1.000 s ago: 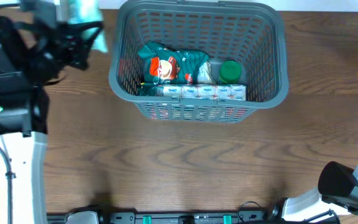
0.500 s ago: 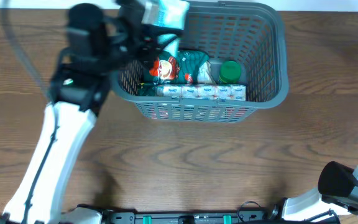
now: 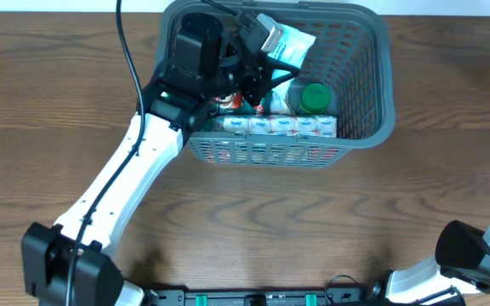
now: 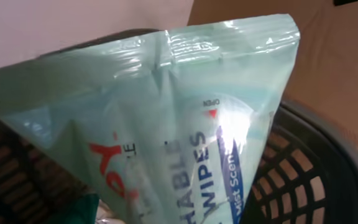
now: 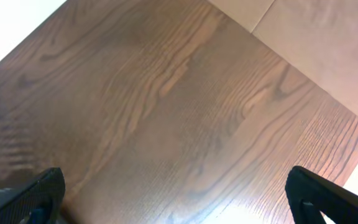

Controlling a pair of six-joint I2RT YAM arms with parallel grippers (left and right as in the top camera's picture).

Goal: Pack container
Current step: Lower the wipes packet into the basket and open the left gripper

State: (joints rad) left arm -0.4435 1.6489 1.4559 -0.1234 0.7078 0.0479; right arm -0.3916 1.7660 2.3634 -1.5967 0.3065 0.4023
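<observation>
the container (image 3: 383, 85) stands far back on the table (image 3: 228, 221). a wipes pack (image 3: 289, 41) hangs over its far part; inside, a bottle (image 3: 315, 97) stands behind a row of cartons (image 3: 279, 126).

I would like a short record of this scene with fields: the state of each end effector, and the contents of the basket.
left end effector: shut on wipes pack, held above the container
right end effector: open, empty, over the wooden table
inside container: green-capped item, row of white packs
task state: wipes pack not yet released
</observation>
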